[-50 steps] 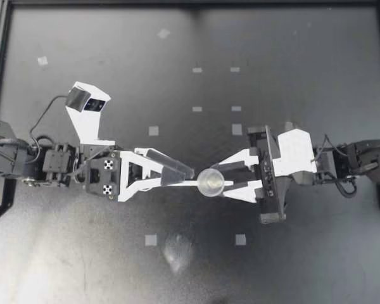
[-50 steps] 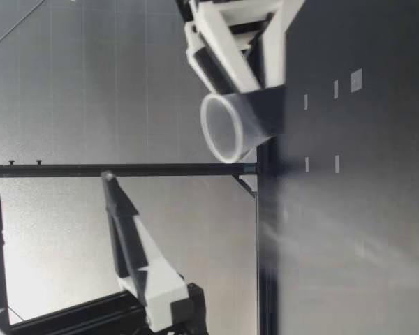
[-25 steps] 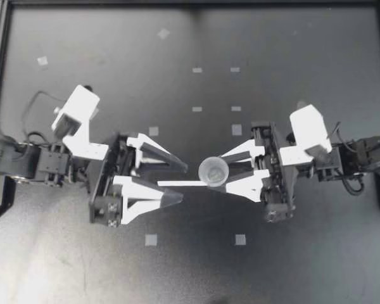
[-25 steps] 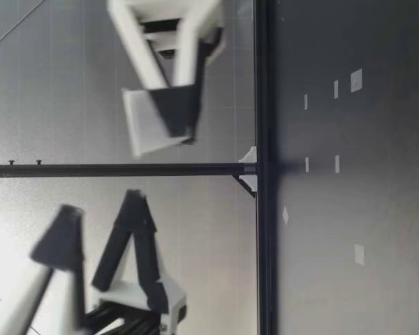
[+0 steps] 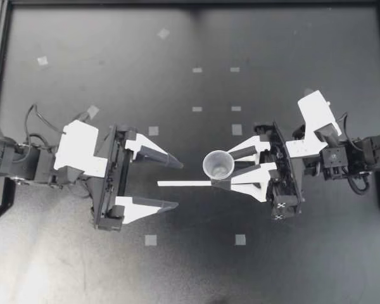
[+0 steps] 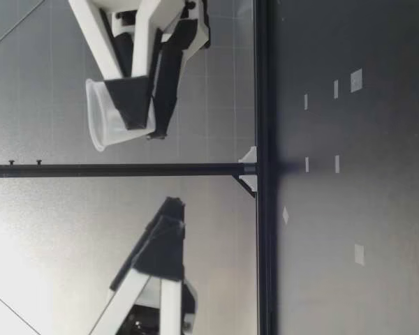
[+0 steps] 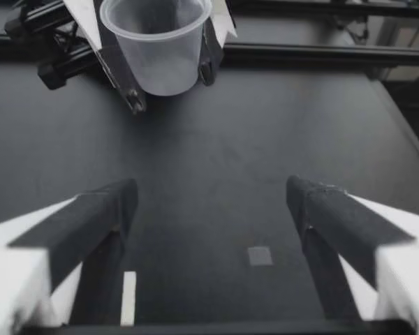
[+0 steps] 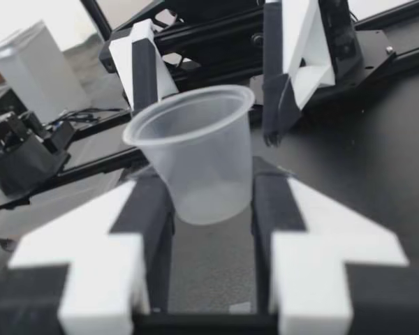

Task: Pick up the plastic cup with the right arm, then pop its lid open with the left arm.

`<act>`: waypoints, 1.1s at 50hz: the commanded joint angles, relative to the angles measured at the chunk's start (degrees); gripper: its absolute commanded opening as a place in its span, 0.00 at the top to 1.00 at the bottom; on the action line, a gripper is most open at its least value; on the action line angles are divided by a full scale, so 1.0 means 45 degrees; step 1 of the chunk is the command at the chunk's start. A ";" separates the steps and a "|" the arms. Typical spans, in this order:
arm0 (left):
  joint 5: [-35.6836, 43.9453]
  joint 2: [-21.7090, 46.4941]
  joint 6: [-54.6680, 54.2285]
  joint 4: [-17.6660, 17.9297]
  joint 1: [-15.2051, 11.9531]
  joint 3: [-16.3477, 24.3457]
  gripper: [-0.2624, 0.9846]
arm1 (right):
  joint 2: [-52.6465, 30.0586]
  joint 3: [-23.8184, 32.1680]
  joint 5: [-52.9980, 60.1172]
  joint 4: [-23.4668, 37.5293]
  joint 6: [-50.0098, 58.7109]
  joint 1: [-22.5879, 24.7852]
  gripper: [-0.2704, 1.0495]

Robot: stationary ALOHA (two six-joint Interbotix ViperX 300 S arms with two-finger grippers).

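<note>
From above, my right gripper pinched a clear plastic cup, mouth up. My left gripper faced it, spread wide and empty. From table height, the cup hung well above the table. My left wrist view showed it ahead, apart from my fingers. My right wrist view showed both fingers clamping its lower wall, probably to keep it level.
</note>
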State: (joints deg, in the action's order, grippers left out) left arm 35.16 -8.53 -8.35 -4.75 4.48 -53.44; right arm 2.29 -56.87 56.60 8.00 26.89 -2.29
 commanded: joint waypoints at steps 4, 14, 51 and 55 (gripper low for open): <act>0.0156 -0.0137 0.0020 0.0020 -0.0020 0.0176 0.18 | 0.0176 0.0098 0.0117 0.0000 -0.0156 -0.0039 0.56; 0.0156 -0.0176 0.0020 0.0020 -0.0020 0.0176 0.18 | 0.0156 0.0098 0.0078 0.0020 -0.0313 -0.0039 0.56; 0.0156 -0.0156 0.0039 0.0020 -0.0020 0.0117 0.18 | 0.0234 0.0098 0.0098 0.0996 -0.1602 -0.0039 0.56; 0.0156 -0.0176 0.0039 0.0020 -0.0020 0.0117 0.18 | 0.0215 0.0098 0.0098 0.1035 -0.1992 -0.0039 0.56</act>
State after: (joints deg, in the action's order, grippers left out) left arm 35.24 -8.53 -8.17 -4.75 4.48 -53.44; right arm 2.29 -56.87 56.60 12.48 18.90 -2.29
